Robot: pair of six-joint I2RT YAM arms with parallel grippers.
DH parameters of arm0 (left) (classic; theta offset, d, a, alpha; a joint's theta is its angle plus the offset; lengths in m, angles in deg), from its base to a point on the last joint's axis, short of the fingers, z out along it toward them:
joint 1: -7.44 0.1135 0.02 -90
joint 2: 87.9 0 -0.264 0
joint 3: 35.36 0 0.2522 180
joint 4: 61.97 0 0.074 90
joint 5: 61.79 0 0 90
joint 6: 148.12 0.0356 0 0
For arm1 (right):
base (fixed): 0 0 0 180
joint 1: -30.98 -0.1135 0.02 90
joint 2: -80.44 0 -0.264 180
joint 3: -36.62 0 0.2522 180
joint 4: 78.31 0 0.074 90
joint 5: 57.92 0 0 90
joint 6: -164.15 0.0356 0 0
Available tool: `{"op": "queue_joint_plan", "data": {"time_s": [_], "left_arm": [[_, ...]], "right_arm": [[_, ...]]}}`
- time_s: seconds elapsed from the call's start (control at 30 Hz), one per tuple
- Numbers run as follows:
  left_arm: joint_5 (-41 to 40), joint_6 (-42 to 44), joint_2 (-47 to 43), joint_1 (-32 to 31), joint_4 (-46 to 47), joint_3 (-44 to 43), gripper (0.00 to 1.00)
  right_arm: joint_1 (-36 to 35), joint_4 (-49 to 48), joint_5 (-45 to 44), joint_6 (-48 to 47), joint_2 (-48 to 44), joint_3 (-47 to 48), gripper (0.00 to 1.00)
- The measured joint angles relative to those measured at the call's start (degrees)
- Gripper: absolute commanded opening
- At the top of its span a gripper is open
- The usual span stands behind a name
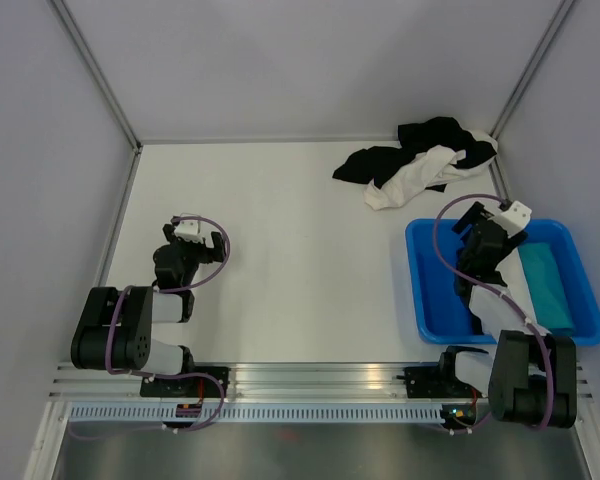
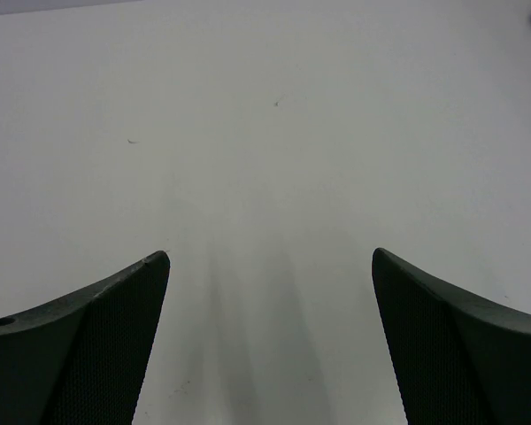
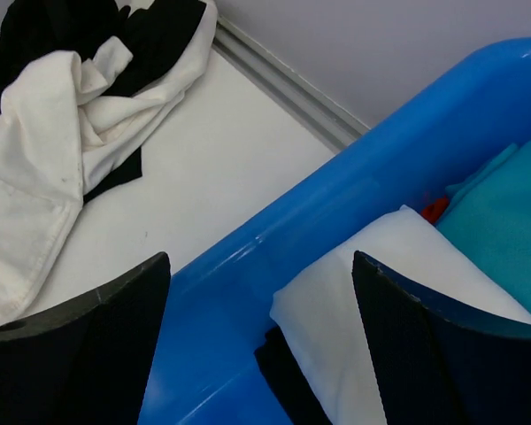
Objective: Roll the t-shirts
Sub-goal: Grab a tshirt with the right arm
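Your left claw (image 2: pixel 267 257) is over the left side of the white table (image 1: pixel 280 250), spread wide. In its wrist view the 2 dark textured fingers (image 2: pixel 88 345) frame only bare table surface, with nothing pinched between them.

Over on the right, your right claw (image 3: pixel 261 257) hangs over the blue plastic tub (image 1: pixel 416 280), which stands at the near right of the table. Its jaws stand wide apart too and grip nothing, with 1 finger on the table side of the tub's wall and the other over its inside.

Look inside the tub: a folded cream-white cloth t-shirt (image 3: pixel 354 310) lies beside a folded teal cloth t-shirt (image 3: pixel 504 221), the 2 touching. A small red scrap (image 3: pixel 435 209) peeks out where they meet, and a bit of black cloth (image 3: pixel 279 367) shows under the cream one's near corner.

Beyond the tub, in the far right corner of the table, lies a loose heap — a crumpled black cloth t-shirt (image 1: pixel 440 130) tangled with a crumpled cream-white cloth t-shirt (image 1: pixel 420 175). The cream one is draped over and through the black, and both are pushed close to the metal rail (image 3: pixel 283 80) at the foot of the wall. The heap lies apart from the tub, with a strip of bare table between them — neither claw is touching any shirt.
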Motion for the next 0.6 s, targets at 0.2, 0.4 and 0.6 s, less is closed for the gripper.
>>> {"op": "queue_joint_plan", "data": {"time_s": [0.2, 0.4, 0.6], "left_arm": [[0.0, 0.0, 0.0, 0.0, 0.0, 0.0, 1.00], [0.2, 0.0, 0.4, 0.0, 0.3, 0.0, 1.00], [1.5, 0.0, 0.4, 0.0, 0.4, 0.0, 1.00]], "right_arm": [[0.0, 8.9, -2.2, 2.4, -5.3, 6.2, 0.83], [0.0, 12.0, 2.0, 5.8, -4.5, 21.3, 0.74], [-3.5, 27.0, 7.8, 1.9, 18.5, 56.4, 0.83]]}}
